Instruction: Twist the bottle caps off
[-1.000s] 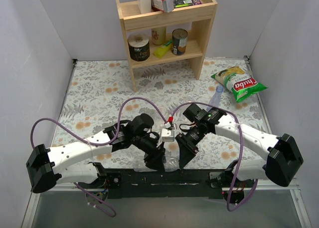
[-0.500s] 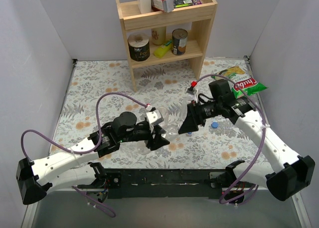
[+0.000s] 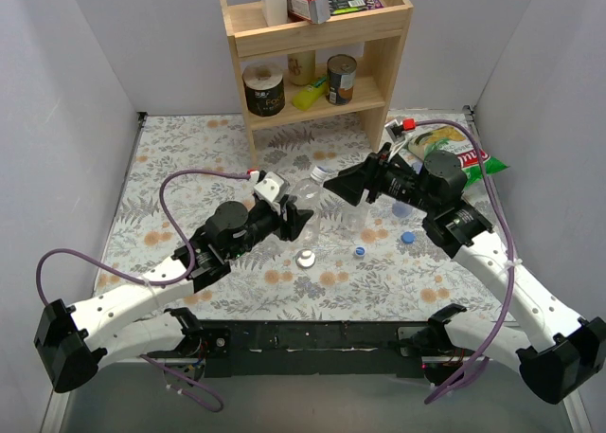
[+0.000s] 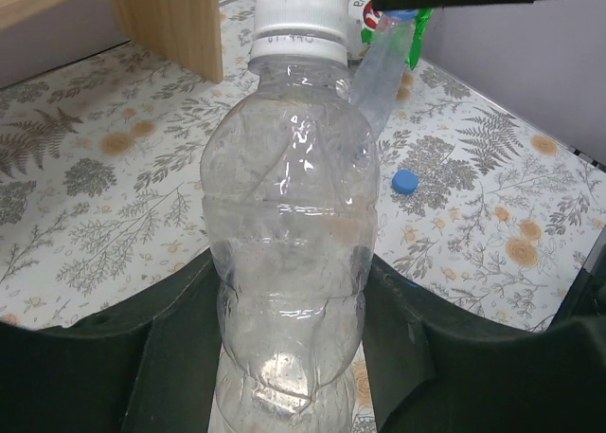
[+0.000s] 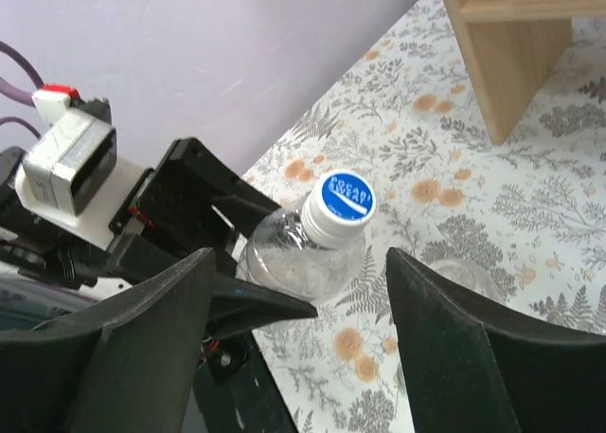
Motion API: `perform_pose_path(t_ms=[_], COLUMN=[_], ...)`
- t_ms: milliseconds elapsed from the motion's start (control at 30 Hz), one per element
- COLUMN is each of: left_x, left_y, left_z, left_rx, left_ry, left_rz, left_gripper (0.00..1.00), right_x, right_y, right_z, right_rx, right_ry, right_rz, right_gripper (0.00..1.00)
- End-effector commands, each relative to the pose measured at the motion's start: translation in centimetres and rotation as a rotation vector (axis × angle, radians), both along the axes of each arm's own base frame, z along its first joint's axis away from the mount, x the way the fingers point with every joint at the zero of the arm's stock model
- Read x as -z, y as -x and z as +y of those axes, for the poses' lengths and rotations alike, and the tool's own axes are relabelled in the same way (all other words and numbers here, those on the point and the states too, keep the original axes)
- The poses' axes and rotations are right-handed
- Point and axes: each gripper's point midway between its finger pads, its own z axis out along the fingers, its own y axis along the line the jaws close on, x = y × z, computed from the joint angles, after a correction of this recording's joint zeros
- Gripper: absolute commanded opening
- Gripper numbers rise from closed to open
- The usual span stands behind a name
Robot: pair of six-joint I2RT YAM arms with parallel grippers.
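My left gripper is shut on the lower body of a colourless crinkly bottle and holds it upright above the table's middle. Its cap has a blue top and white sides and sits on the neck. My right gripper is open, with its fingertips just to the right of the cap and not touching it. Two blue caps and a whitish disc cap lie loose on the table. A blue-tinted bottle stands behind the held one.
Another colourless bottle, open-mouthed in the right wrist view, stands just right of the held one. A wooden shelf with tin cans and a yellow bottle stands at the back. A chips bag lies at the back right.
Both arms have swung from the front edge to the table's middle. My left gripper now holds a capped bottle upright. My right gripper has come near its cap. Loose caps now show on the table.
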Motion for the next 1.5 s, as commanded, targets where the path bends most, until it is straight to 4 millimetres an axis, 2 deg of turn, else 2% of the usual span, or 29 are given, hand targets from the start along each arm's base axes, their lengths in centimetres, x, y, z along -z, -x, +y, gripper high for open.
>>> perform_pose_path(t_ms=[0, 367, 500, 733, 1033, 1133, 1167, 1333, 1367, 1400, 1467], left_x=[-2.3, -1.4, -1.1, -0.8, -0.6, -0.6, -0.7, -0.9, -1.0, -1.3, -2.0], left_y=[-0.4, -0.1, -0.1, -0.1, -0.1, 0.0, 0.0, 0.1, 0.4, -0.1, 0.6], left_z=[1.8, 1.6, 1.4, 1.1, 1.0, 1.0, 1.0, 0.8, 0.5, 1.0, 0.4], left_rx=[-0.082, -0.063, -0.057, -0.048, -0.043, -0.04, -0.039, -0.03, 0.005, -0.003, 0.088], left_ry=[0.076, 0.084, 0.076, 0.07, 0.063, 0.064, 0.066, 0.092, 0.11, 0.132, 0.184], left_rz=[-0.076, -0.057, -0.045, -0.036, -0.032, -0.031, -0.033, -0.01, 0.003, 0.013, 0.036], left_gripper=[0.29, 0.3, 0.3, 0.3, 0.3, 0.3, 0.3, 0.3, 0.31, 0.3, 0.31], right_x=[-4.6, -3.1, -3.6, -3.1, -2.5, -2.4, -2.3, -2.1, -2.0, -1.8, -1.7], right_y=[-1.9, -4.3, -4.0, -3.7, -3.5, -3.5, -3.5, -3.3, -3.3, -3.4, -3.4], right_z=[0.2, 2.2, 2.9, 4.2, 5.3, 5.3, 5.3, 5.5, 5.5, 5.5, 5.5], right_rx=[0.149, 0.164, 0.121, 0.065, 0.014, 0.014, 0.014, 0.003, 0.004, 0.005, 0.006], right_ry=[-0.105, -0.106, -0.127, -0.134, -0.133, -0.135, -0.134, -0.134, -0.13, -0.125, -0.124], right_rz=[-0.131, -0.055, -0.064, -0.037, -0.015, -0.017, -0.016, -0.013, -0.015, -0.013, -0.018], right_gripper=[0.78, 0.76, 0.74, 0.68, 0.54, 0.42, 0.32, 0.01, 0.01, 0.01, 0.01])
